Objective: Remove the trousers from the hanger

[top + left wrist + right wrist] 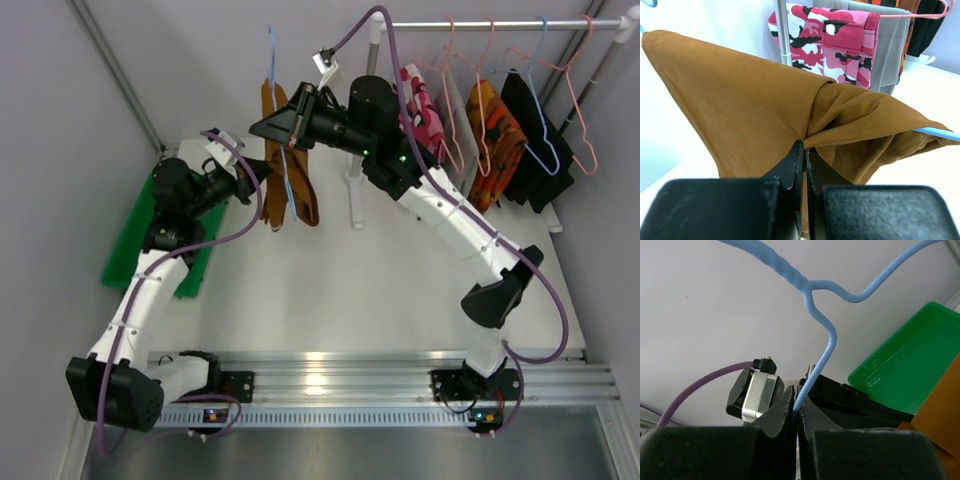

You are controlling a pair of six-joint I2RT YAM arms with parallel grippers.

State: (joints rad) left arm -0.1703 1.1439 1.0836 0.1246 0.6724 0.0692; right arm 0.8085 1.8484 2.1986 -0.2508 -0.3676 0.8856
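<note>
Left pincer (804, 159) closed on a fold of the plain mustard-brown cloth trousers (740, 110). Right pincer (796, 407) clamped on the thin blue wire hanger (826, 342). Trousers hang draped over the hanger bar. Assessment: both grips appear set, but drawing the cloth off is not yet done.

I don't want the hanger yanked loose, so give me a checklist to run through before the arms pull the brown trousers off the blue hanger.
1. Left jaws shut on the brown trousers: ok.
2. Right jaws shut on the blue hanger wire: ok.
3. Hanger free of the rack rail: ok, held out to the left of it.
4. Trousers off the hanger: not ok, the cloth still drapes over its bar.
5. Enough cloth pinched to survive a pull: cannot tell.
6. Green bin on the table by the left arm: ok.
</note>
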